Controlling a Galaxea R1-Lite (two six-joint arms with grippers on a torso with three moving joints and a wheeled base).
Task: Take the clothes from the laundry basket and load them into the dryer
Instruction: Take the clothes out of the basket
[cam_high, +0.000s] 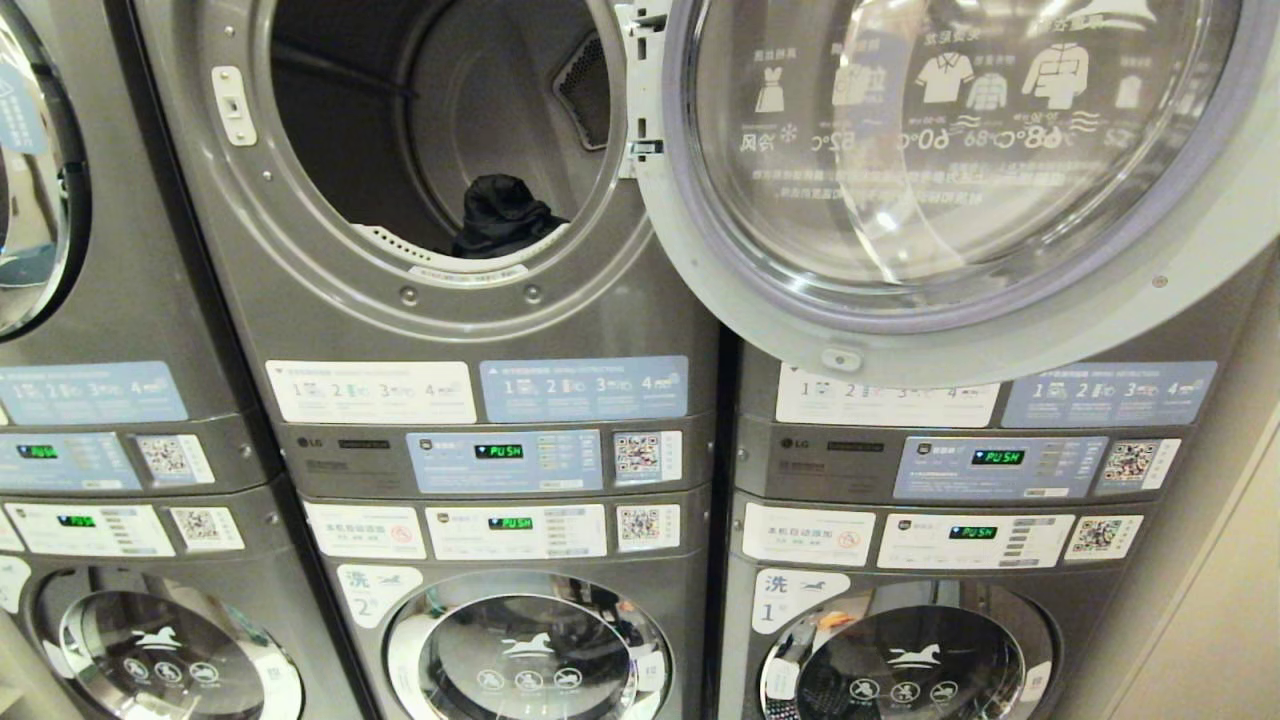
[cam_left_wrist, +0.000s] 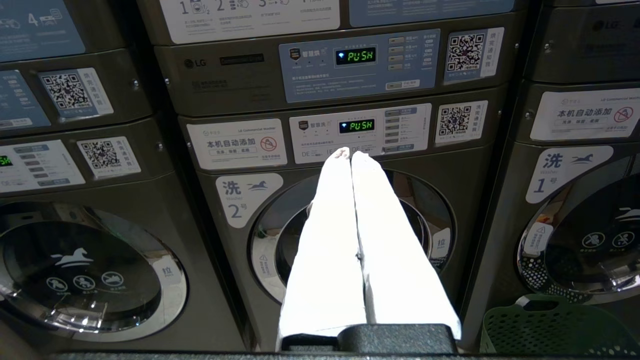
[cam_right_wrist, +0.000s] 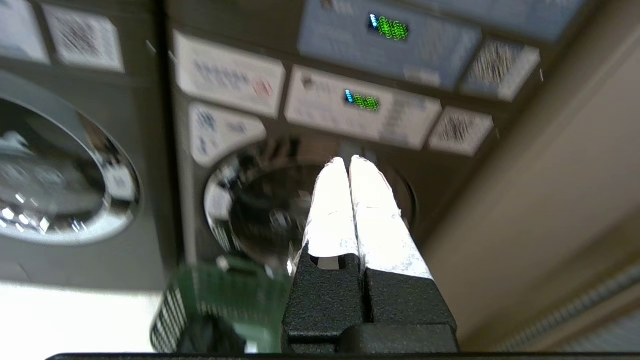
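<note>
Clothes: one dark bundle (cam_high: 503, 215) already lying at the dryer (cam_high: 440, 150) drum's front lip, well above both grippers; any more hidden down in the green basket (cam_right_wrist: 220, 295), just below and ahead of the right gripper (cam_right_wrist: 348, 160). Both pressed closed and empty, left gripper (cam_left_wrist: 350, 151) likewise, aimed at the washer (cam_left_wrist: 350, 235). Risks: reaching into the basket closed and merely shoving cloth; striking the washer door; clipping the open dryer door (cam_high: 950, 180) on the lift; bundle slipping off the lip.

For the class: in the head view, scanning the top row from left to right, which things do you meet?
Closed door of the left machine → open dryer drum → dark garment inside it → swung-open dryer door.
</note>
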